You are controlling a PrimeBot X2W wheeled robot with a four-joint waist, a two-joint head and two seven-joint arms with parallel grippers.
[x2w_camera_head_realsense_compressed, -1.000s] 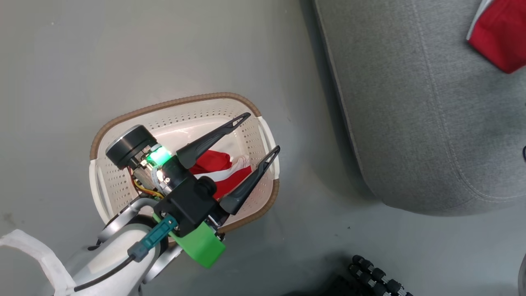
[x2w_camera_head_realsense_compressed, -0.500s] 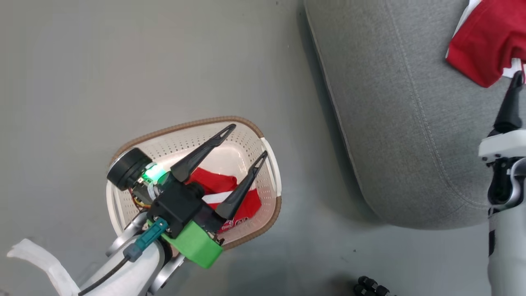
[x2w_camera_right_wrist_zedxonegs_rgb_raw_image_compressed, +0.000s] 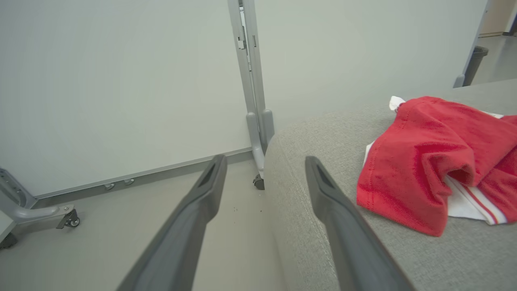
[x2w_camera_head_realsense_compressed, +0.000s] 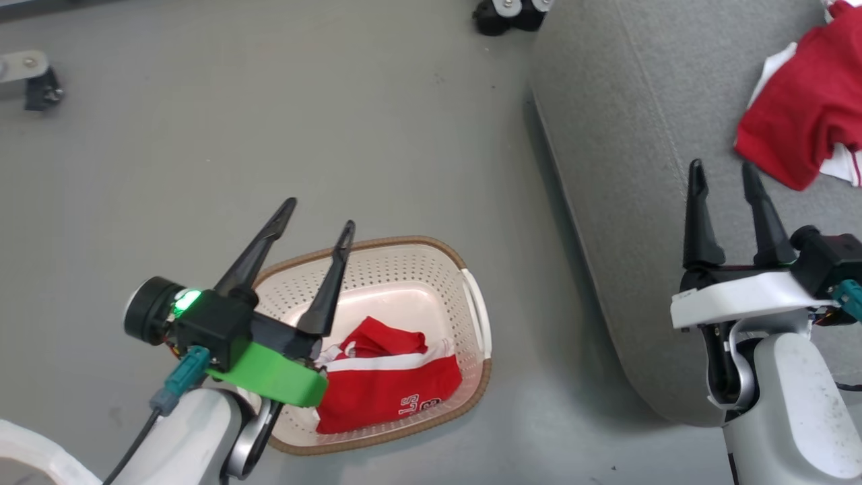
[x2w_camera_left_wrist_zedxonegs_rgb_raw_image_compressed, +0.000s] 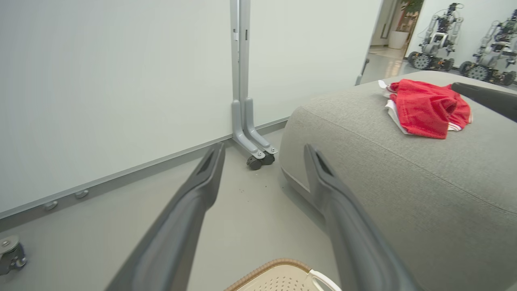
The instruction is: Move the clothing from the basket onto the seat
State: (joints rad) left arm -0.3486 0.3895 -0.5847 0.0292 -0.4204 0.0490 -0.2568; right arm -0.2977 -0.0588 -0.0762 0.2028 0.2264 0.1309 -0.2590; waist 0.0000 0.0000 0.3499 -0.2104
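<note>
The cream basket with a brown rim stands on the grey floor. A red garment with a white band lies crumpled inside it. My left gripper is open and holds nothing. It hovers over the basket's far-left rim, fingers pointing past it; the rim shows below them. On the grey seat lies a second red garment with white parts. My right gripper stands open over the seat, just short of that garment. Nothing is between its fingers.
A pale partition wall on wheeled grey feet stands beyond the seat's corner. Casters and another wheeled foot rest on the floor. Other robots stand far back, with a dark bin at the right.
The head camera has shifted. My left gripper has lifted from over the garment in the basket towards the far rim. My right gripper has come into view, open and drawn back from the garment on the seat.
</note>
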